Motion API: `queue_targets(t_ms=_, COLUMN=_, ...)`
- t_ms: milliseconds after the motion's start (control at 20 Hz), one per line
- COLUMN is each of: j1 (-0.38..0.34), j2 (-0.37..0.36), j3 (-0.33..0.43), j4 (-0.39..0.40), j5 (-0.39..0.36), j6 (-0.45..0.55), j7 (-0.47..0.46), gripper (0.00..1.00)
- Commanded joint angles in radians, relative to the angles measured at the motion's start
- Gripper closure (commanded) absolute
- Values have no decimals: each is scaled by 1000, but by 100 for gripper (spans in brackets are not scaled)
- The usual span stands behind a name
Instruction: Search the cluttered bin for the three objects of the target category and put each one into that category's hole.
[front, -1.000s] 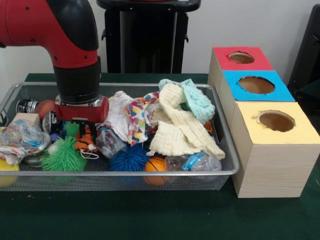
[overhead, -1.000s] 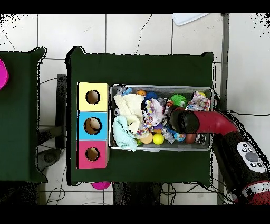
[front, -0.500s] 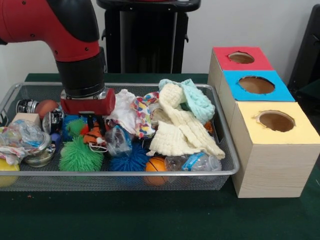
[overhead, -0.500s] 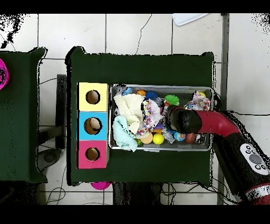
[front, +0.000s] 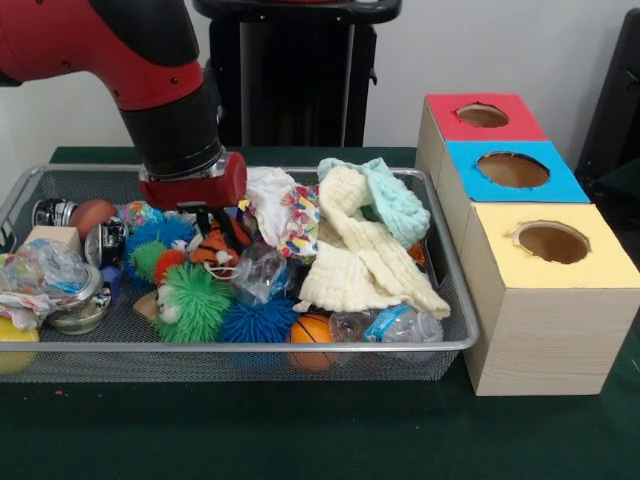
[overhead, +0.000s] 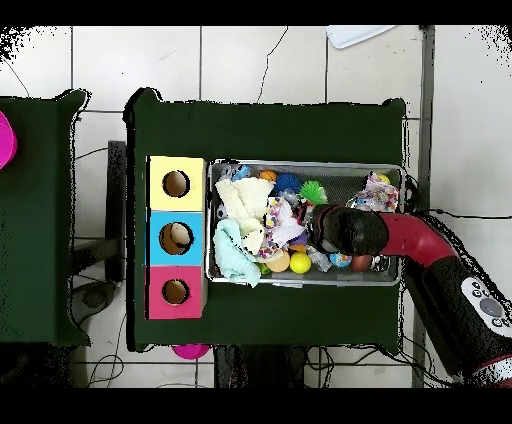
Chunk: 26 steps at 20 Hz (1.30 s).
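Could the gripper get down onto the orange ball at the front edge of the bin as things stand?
Probably yes. The orange ball lies uncovered against the bin front rim, between the blue spiky ball and a crumpled plastic bottle. Nothing lies over it, though the neighbours crowd its sides. The gripper sits further back.

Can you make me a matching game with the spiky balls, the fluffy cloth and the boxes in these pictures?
Things:
1. green spiky rubber ball
2. blue spiky rubber ball
3. cream knitted cloth
4. yellow-topped wooden box

Places:
A. nearest box in the row, front view
B. draped at the wire bin's box end
C. at the bin's front rim, beside the orange ball
D. left of the blue spiky ball

Pairs: 1-D, 2-C, 3-B, 4-A
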<state>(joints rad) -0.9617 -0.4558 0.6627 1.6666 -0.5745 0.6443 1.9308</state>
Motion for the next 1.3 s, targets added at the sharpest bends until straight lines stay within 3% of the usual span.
queue_targets(t_ms=50, j1=-24, j2=25, j3=123, j4=111, j5=68, j6=213, j7=-282, gripper=100)
queue_targets(t_ms=400, j1=-43, j2=39, j3=177, j4=115, j5=97, j6=283, j7=-302, gripper=100)
queue_targets(t_ms=1300, j1=-45, j2=-51, j3=229, j4=197, j5=177, j6=384, j7=-168, gripper=100)
